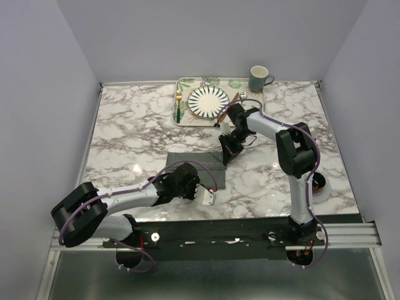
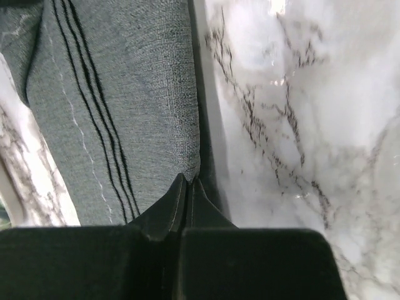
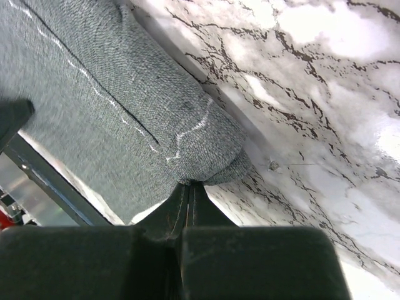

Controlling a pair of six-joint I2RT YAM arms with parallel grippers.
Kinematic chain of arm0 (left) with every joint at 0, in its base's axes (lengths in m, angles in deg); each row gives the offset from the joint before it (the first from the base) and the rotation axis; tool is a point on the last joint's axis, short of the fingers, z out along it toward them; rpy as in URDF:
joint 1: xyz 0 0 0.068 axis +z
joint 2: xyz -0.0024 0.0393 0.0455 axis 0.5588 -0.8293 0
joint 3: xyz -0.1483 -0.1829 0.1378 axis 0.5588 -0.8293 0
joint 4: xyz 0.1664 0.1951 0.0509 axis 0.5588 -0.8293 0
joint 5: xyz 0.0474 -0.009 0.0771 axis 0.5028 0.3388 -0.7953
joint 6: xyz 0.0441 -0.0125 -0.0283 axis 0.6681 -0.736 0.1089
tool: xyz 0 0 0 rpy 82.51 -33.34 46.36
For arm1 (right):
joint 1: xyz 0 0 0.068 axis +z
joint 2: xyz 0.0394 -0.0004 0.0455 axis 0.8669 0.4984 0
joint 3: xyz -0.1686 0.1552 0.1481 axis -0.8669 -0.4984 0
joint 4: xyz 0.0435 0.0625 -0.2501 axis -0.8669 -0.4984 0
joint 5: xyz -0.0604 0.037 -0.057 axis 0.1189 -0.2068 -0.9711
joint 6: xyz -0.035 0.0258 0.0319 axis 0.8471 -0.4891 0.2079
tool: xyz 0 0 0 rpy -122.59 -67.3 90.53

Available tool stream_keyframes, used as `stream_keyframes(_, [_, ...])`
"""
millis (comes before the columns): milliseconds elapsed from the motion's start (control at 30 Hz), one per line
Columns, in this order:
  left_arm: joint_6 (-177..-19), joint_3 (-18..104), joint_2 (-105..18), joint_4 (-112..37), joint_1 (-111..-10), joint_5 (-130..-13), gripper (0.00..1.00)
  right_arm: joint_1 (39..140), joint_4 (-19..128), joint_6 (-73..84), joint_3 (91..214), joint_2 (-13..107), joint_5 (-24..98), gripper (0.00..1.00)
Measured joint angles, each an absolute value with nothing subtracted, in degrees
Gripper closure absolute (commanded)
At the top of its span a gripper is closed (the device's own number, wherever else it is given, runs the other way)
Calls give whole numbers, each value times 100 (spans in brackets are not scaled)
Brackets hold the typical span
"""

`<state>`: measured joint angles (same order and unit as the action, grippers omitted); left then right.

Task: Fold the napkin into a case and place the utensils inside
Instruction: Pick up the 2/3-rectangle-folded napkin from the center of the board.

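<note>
Well, we see the napkin in the middle of the tabletop. It is grey and partly folded, but it is not a long thin case yet. Its far right corner is lifted off the tabletop.

The right jaws are shut tight on that corner, and the cloth bunches up where they bite. The left jaws are shut on the near edge, around its middle. Only their very tips pinch the hem, so we think that hold is weak.

What could go wrong? If the two arms pull apart too hard, the hem could slip out of the left jaws. Then the fold would flop open. If one arm moves faster than the other, the cloth could twist and the edges would not line up. A crooked fold makes a crooked case, and the utensils may not slide in.

The right jaws hold a bunch of cloth, not a flat layer. That lump could leave a wrinkle or drag the layer under it along too. The tabletop looks smooth, so the whole napkin might slide when it is pulled.

Farther back, the fork lies on the tray beside the plate. The right arm reaches close past them. A wide swing there could bump the plate. We cannot make out the other utensils well.
</note>
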<state>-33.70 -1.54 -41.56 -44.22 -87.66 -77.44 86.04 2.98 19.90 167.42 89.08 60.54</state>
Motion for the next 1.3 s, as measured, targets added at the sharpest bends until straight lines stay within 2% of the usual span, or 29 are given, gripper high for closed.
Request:
stream_keyframes(200, [-4194, 733, -4180, -5349, -8600, -7014, 100, 8602, 320, 2163, 16661, 8843, 6010, 98])
stream_keyframes(433, [-4671, 1470, -4667, -6077, -7936, -6155, 100, 8602, 318, 2287, 16659, 8834, 6010, 98])
stream_keyframes(467, [-4723, 1686, -4886, -6249, -7756, -5995, 98, 8602, 318, 2316, 16657, 8832, 6010, 98])
stream_keyframes(500, [-4741, 1824, -5019, -6346, -7636, -5866, 89, 8602, 318, 2324, 16657, 8832, 6010, 98])
stream_keyframes(567, [-4754, 2012, -5205, -6472, -7485, -5683, 83, 8602, 318, 2342, 16657, 8832, 6010, 98])
stream_keyframes(600, [-4743, 2047, -5244, -6514, -7420, -5624, 77, 8602, 316, 2351, 16657, 8832, 6010, 98])
stream_keyframes(700, [-4692, 1911, -5174, -6529, -7503, -5584, 66, 8602, 312, 2366, 16661, 8832, 6010, 98])
stream_keyframes(900, [-4631, 1262, -4940, -6297, -8032, -5964, 55, 8602, 307, 2377, 16665, 8832, 6008, 98])
stream_keyframes(1167, [-4627, 886, -4848, -5775, -8567, -6727, 57, 8604, 307, 2379, 16665, 8834, 6008, 98])
stream_keyframes(1300, [-4616, 849, -4872, -5548, -8740, -7042, 64, 8602, 305, 2386, 16665, 8834, 6006, 99])
